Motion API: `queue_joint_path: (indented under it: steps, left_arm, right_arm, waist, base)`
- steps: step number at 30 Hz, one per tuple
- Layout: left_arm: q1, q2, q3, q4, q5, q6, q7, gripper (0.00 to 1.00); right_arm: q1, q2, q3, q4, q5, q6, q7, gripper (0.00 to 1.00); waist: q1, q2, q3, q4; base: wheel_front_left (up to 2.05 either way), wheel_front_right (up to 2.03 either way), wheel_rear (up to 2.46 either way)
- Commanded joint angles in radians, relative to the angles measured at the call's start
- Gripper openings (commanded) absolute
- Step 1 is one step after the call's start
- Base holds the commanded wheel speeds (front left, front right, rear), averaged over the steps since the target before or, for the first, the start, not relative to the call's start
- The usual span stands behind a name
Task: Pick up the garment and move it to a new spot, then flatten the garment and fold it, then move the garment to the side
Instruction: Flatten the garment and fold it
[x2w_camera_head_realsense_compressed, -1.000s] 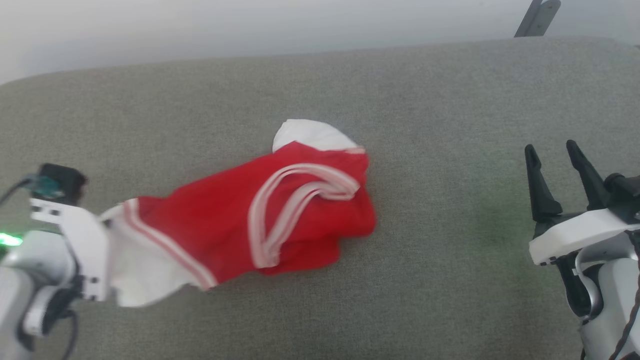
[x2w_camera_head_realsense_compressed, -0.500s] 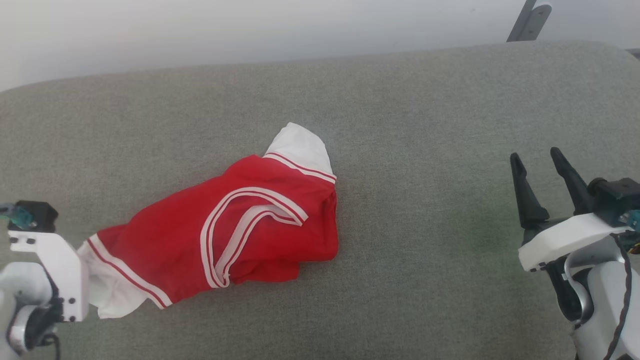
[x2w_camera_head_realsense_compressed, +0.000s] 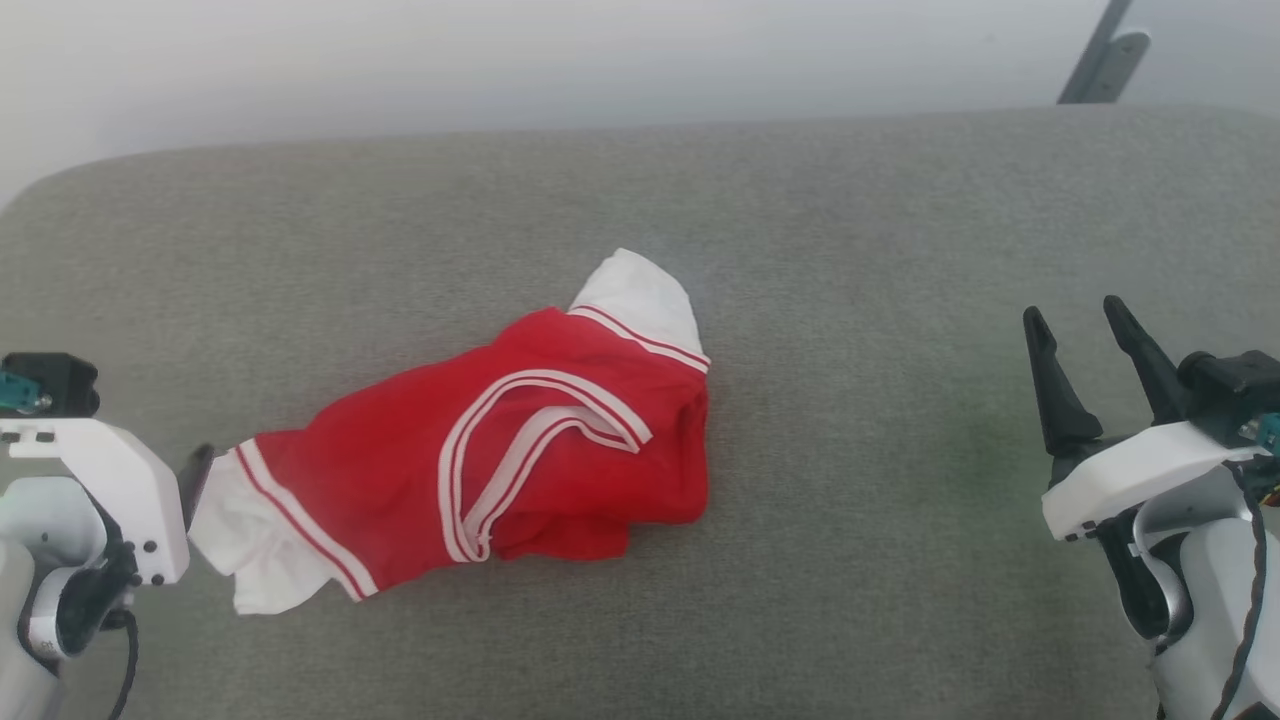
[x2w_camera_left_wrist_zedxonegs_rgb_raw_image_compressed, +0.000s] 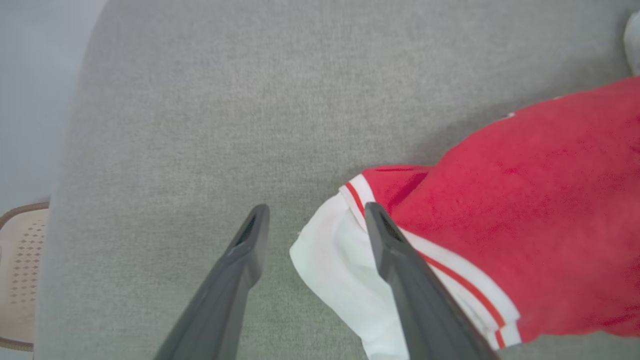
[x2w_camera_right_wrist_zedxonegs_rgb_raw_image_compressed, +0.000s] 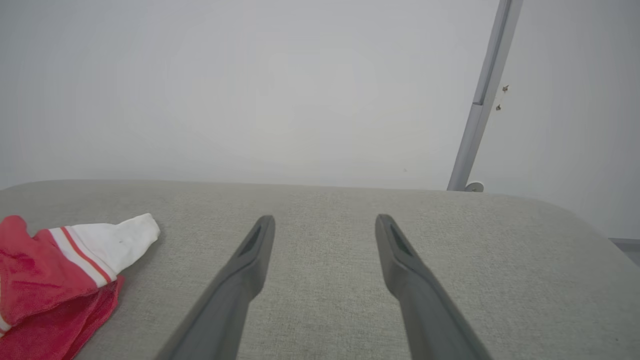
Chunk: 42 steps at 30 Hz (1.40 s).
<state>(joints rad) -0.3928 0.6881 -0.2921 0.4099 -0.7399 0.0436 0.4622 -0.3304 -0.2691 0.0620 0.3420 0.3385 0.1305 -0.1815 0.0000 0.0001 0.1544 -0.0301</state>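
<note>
Your left tool (x2w_camera_left_wrist_zedxonegs_rgb_raw_image_compressed: 316, 212) is standing wide open, having just released the red, white-sleeved jersey garment (x2w_camera_head_realsense_compressed: 400, 450); right tool (x2w_camera_head_realsense_compressed: 1071, 312) is idling open, empty. Flattening is following.

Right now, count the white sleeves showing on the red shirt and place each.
2. One sleeve pokes out at the red shirt's far end; the other sleeve lies at its near-left end, by the left claw. Crumpled folds may hide parts.
</note>
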Motion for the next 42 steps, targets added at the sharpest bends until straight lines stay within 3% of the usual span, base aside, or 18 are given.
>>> queue_joint_path:
  steps: [1, 5, 11, 21, 29, 42]
  left_arm:
    - [0.008, -0.002, 0.011, -0.023, -0.002, 0.012, -0.023, 1.00]
    - [0.040, -0.003, 0.032, -0.087, 0.021, 0.048, -0.102, 1.00]
    - [0.120, -0.048, 0.079, -0.180, 0.022, 0.079, -0.279, 1.00]
    - [0.250, -0.149, 0.133, -0.250, 0.032, 0.082, -0.596, 1.00]
    - [0.279, -0.223, 0.134, -0.251, 0.031, 0.062, -0.696, 1.00]
    - [0.239, -0.356, 0.157, -0.197, 0.064, -0.008, -0.729, 1.00]
  right_arm:
    - [0.004, -0.002, 0.006, 0.000, 0.009, 0.000, 0.005, 1.00]
    - [0.000, -0.006, 0.018, 0.002, 0.014, 0.000, 0.015, 1.00]
    - [-0.020, -0.014, 0.047, 0.006, 0.021, 0.000, 0.031, 1.00]
    - [-0.103, -0.028, 0.107, 0.045, 0.045, 0.000, 0.070, 1.00]
    - [-0.196, -0.056, 0.179, 0.126, 0.099, 0.000, 0.152, 1.00]
    - [-0.368, -0.165, 0.385, 0.314, 0.248, 0.000, 0.435, 1.00]
  waist:
    - [0.0000, -0.0001, -0.011, 0.020]
    - [0.0000, -0.0001, -0.025, 0.051]
    - [0.0000, -0.0001, -0.045, 0.105]
    - [0.0000, -0.0001, -0.042, 0.213]
    - [0.0000, -0.0001, -0.014, 0.301]
    - [0.0000, -0.0001, 0.059, 0.440]
  base:
    - [0.00, 0.00, 0.00]
    - [0.00, 0.00, 0.00]
    - [0.00, 0.00, 0.00]
    - [0.00, 0.00, 0.00]
    - [0.00, 0.00, 0.00]
    - [0.00, 0.00, 0.00]
